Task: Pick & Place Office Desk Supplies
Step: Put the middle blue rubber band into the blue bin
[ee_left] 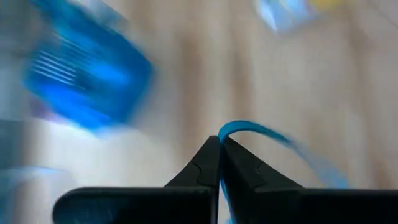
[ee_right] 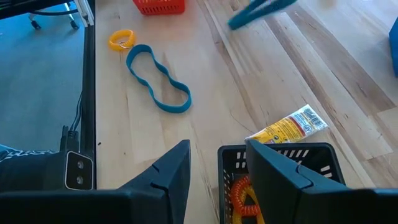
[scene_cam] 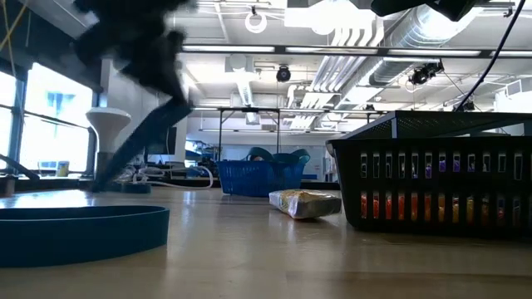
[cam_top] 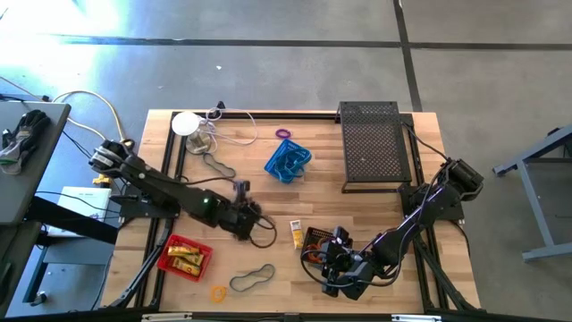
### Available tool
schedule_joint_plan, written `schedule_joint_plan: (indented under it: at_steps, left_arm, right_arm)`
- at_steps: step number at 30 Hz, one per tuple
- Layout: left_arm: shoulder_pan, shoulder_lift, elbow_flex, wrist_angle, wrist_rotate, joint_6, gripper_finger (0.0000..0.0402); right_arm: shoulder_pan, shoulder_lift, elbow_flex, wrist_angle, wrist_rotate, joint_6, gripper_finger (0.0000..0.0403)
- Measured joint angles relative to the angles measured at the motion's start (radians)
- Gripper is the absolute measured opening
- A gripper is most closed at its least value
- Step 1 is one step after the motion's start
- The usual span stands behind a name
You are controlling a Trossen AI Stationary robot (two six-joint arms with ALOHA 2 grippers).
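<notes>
— Which pincer is carrying the band?

— The left pincer [ee_left: 219, 142] is pinching fully shut on a blue band loop [ee_left: 261, 132], near bench [cam_top: 375, 215] centre. The blue basket [cam_top: 288, 161] is lying toward one o'clock, nearer this arm.

— And the other?

— The right pincer [ee_right: 217, 163] is hovering half-open over the black basket [ee_right: 273, 152], gripping nothing.

Industrial lab, exposed ceiling ducts [scene_cam: 416, 37], concrete floor [cam_top: 268, 72], wooden worktable [cam_top: 322, 192]
</notes>
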Motion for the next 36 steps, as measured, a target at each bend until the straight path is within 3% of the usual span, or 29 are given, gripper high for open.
schedule_joint_plan:
  at_steps: [3, 9, 13, 19, 21, 24, 28, 36]
  left_arm:
    - [0.011, -0.002, 0.083, 0.083, -0.158, 0.122, 0.0001]
    - [0.159, -0.005, 0.156, 0.372, -0.104, 0.370, 0.0001]
    - [0.333, -0.005, 0.156, 0.490, 0.084, 0.382, 0.0001]
    - [0.616, 0.041, 0.156, 0.546, 0.459, 0.175, 0.0001]
    - [0.683, 0.073, 0.156, 0.572, 0.584, 0.123, 0.0001]
    - [0.741, 0.125, 0.156, 0.599, 0.690, 0.081, 0.0001]
    - [0.764, 0.190, 0.156, 0.607, 0.704, 0.078, 0.0001]
    - [0.749, 0.258, 0.155, 0.575, 0.607, 0.074, 0.0001]
  right_arm:
    - [0.000, 0.000, 0.000, 0.000, 0.000, 0.000, 0.0144]
    - [0.000, 0.000, 0.000, 0.001, 0.002, 0.000, 0.0144]
    - [0.000, 0.000, 0.000, 0.001, 0.002, 0.000, 0.0144]
    - [0.001, 0.000, 0.000, 0.000, 0.002, -0.008, 0.0144]
    - [0.001, 0.000, 0.000, 0.000, 0.003, -0.015, 0.0144]
    - [0.001, 0.000, 0.000, 0.000, 0.003, -0.026, 0.0144]
    - [0.001, 0.000, 0.000, -0.001, 0.003, -0.026, 0.0144]
    - [0.001, 0.000, 0.000, -0.001, -0.001, -0.026, 0.0144]
